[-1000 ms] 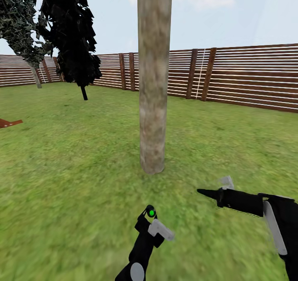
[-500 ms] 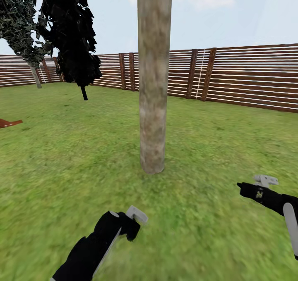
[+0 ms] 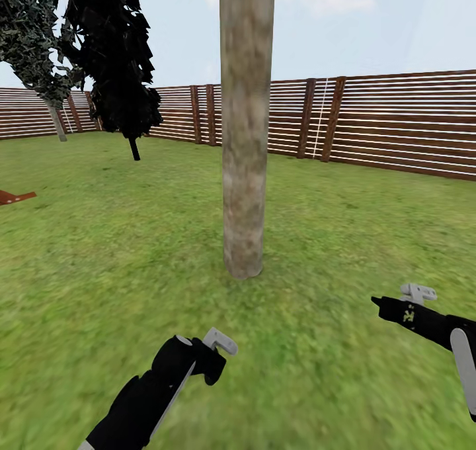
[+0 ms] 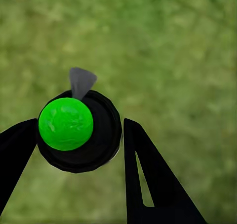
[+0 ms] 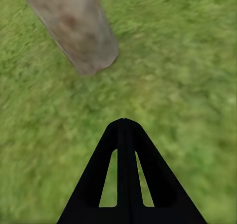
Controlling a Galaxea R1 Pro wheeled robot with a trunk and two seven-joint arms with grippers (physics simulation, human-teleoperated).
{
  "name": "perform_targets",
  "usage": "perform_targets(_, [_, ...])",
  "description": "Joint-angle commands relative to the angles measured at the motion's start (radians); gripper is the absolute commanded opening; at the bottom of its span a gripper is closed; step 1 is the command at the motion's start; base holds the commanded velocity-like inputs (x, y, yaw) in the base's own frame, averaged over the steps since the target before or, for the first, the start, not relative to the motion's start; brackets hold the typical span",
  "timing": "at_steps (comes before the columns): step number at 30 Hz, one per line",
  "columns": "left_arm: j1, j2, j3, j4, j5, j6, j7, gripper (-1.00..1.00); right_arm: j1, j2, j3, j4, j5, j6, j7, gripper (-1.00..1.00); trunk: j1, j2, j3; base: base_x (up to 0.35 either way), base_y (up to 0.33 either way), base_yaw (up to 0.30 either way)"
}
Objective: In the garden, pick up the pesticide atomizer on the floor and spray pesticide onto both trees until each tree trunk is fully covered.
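**Sprayer in hand, trunk ahead**

We hold the pesticide atomizer (image 4: 79,130) clamped between the left gripper (image 4: 79,150) fingers, its green cap facing the wrist camera, its grey nozzle apparently aimed at the lawn (image 3: 99,238) rather than the tree trunk (image 3: 244,145), which stands bare of white specks. Our right gripper (image 5: 124,130), fingers pressed together on nothing, points near the trunk's foot. A slatted fence (image 3: 396,126) bounds the garden.
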Motion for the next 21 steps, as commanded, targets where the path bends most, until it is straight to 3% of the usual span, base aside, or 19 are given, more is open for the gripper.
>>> perform_targets(1, [-0.001,0.000,0.000,-0.001,-0.011,0.003,-0.008,-1.00,-0.001,0.000,-0.001,0.000,-0.004,0.006,0.001,-1.00,0.000,0.000,-0.001,0.000,0.000,0.000])
perform_targets(10, [0.020,-0.002,0.001,-0.011,-0.013,0.002,-0.018,-1.00,0.038,0.013,0.028,-0.001,-0.045,0.047,0.039,-1.00,0.000,0.000,-0.001,0.000,0.000,0.000])
perform_targets(11, [0.020,-0.002,0.001,-0.012,-0.013,0.002,-0.019,-1.00,0.078,0.014,0.029,-0.002,-0.113,0.086,0.062,-1.00,0.000,0.000,-0.001,0.000,0.000,0.000])
perform_targets(21, [0.022,-0.003,0.001,-0.014,-0.013,0.002,-0.019,-1.00,0.081,0.014,0.029,-0.002,-0.118,0.086,0.065,-1.00,0.000,0.000,-0.001,0.000,0.000,0.000])
